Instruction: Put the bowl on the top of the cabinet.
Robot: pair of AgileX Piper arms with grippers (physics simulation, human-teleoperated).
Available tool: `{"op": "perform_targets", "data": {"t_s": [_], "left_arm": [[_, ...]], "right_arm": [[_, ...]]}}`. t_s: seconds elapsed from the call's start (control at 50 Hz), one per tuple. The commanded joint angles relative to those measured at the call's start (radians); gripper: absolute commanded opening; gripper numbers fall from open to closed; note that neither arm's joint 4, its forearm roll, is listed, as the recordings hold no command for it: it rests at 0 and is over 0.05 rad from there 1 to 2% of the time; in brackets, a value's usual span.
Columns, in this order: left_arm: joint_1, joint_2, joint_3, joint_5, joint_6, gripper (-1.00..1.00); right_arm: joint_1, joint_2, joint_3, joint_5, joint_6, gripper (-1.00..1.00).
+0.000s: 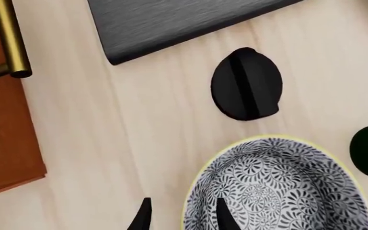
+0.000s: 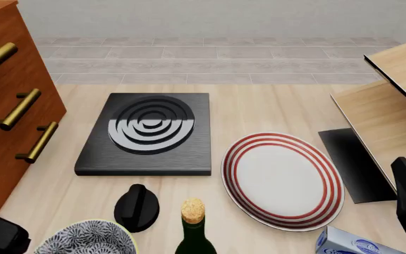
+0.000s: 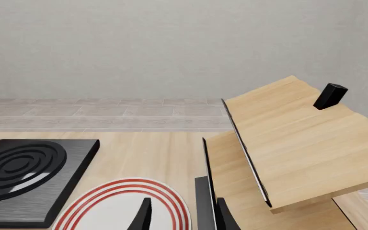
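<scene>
The bowl (image 1: 277, 187) sits on the desk (image 1: 139, 134) just beside a black knob (image 1: 246, 84), apart from the cabinet (image 1: 5, 129). The left gripper (image 1: 182, 215) straddles its rim with narrowly parted fingers, gripping nothing; a rigid, likely slippery, breakable bowl is best pinched at the rim.

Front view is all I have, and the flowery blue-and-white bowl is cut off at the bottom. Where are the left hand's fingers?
Observer: The left hand is open, straddling the rim of the deep blue-and-white floral bowl: one finger inside, one outside.
Operator: And the right hand?
Observer: Open, holding nothing, facing the pale wooden shelf unit.
Operator: Anything on top of it?
Observer: A small black block.
</scene>
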Motion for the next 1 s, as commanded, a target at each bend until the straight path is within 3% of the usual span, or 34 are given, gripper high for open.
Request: {"op": "perform_targets", "data": {"t_s": [0.02,0.18,0.24,0.26,0.36,0.58,1.0], "left_arm": [[-0.004,0.017,0.020,-0.027,0.002,1.00],[-0.002,0.029,0.031,-0.042,0.010,1.00],[0.047,0.008,0.019,-0.050,0.054,1.00],[0.048,-0.007,0.005,-0.045,0.060,-1.00],[0.075,0.020,-0.026,-0.071,0.064,-1.00],[0.055,-0.052,-0.078,0.010,0.048,-1.00],[0.067,-0.086,-0.202,0.062,0.014,-1.00]], "right_arm": [[0.000,0.000,0.000,0.000,0.000,1.00],[0.000,0.000,0.000,0.000,0.000,1.00],[0.000,0.000,0.000,0.000,0.000,1.00],[0.000,0.000,0.000,0.000,0.000,1.00],[0.000,0.000,0.000,0.000,0.000,1.00],[0.000,0.000,0.000,0.000,0.000,1.00],[0.000,0.000,0.000,0.000,0.000,1.00]]}}
